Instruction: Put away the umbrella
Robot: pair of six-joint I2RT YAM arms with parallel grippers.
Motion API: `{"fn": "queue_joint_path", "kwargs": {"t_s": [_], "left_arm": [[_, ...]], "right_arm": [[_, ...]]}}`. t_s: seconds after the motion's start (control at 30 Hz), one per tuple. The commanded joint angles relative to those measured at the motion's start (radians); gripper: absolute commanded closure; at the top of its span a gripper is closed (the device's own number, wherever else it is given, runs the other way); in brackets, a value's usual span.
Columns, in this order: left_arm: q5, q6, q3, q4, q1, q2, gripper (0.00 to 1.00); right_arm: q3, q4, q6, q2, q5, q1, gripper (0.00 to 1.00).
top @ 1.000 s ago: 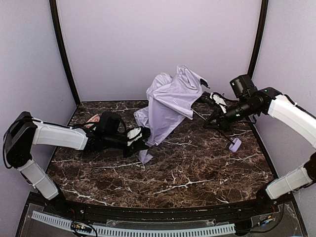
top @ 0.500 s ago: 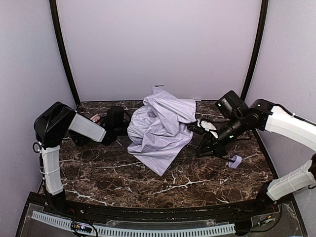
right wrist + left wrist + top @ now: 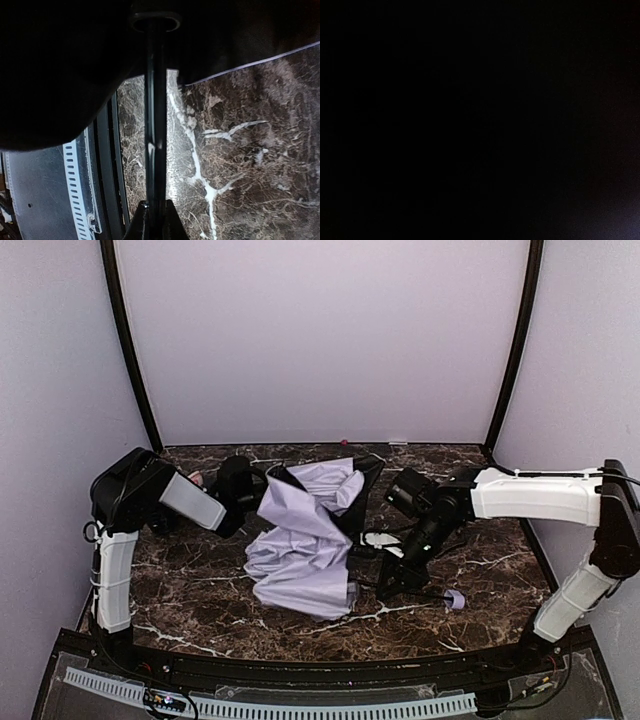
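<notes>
The right gripper (image 3: 152, 222) stays clamped on the black shaft (image 3: 154, 100) of the umbrella (image 3: 300, 565), now swung low. Its lavender canopy (image 3: 315, 490) has sunk from a raised billow to a crumpled heap mid-tabletop (image 3: 190, 590). The left gripper, closed, is buried under fabric — collapsing looks well along.

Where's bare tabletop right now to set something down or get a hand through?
Front left, between the left arm and the umbrella, is bare. So is the front right, nearer than the knob. The middle is crowded: the umbrella, with the right arm reaching in.
</notes>
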Motion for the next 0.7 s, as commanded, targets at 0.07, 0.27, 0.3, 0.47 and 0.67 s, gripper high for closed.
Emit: {"fn": "queue_joint_path", "kwargs": {"t_s": [0.07,0.27,0.3,0.47,0.67], "left_arm": [[-0.066,0.130,-0.051,0.055,0.000,0.041,0.94],[-0.123,0.159,-0.002,0.004,0.007,0.091,0.85],[-0.149,0.163,0.012,-0.002,0.007,0.105,0.82],[-0.401,0.137,0.082,0.075,0.022,0.171,0.23],[-0.569,0.079,0.142,0.121,0.044,0.183,0.01]], "right_arm": [[-0.014,-0.012,-0.006,0.116,-0.062,0.036,1.00],[-0.021,-0.006,-0.002,0.151,-0.080,0.042,1.00],[-0.015,-0.013,-0.004,0.159,-0.074,0.043,1.00],[-0.004,-0.030,-0.010,0.188,-0.080,0.043,1.00],[-0.020,-0.028,-0.009,0.164,-0.075,0.041,1.00]]}}
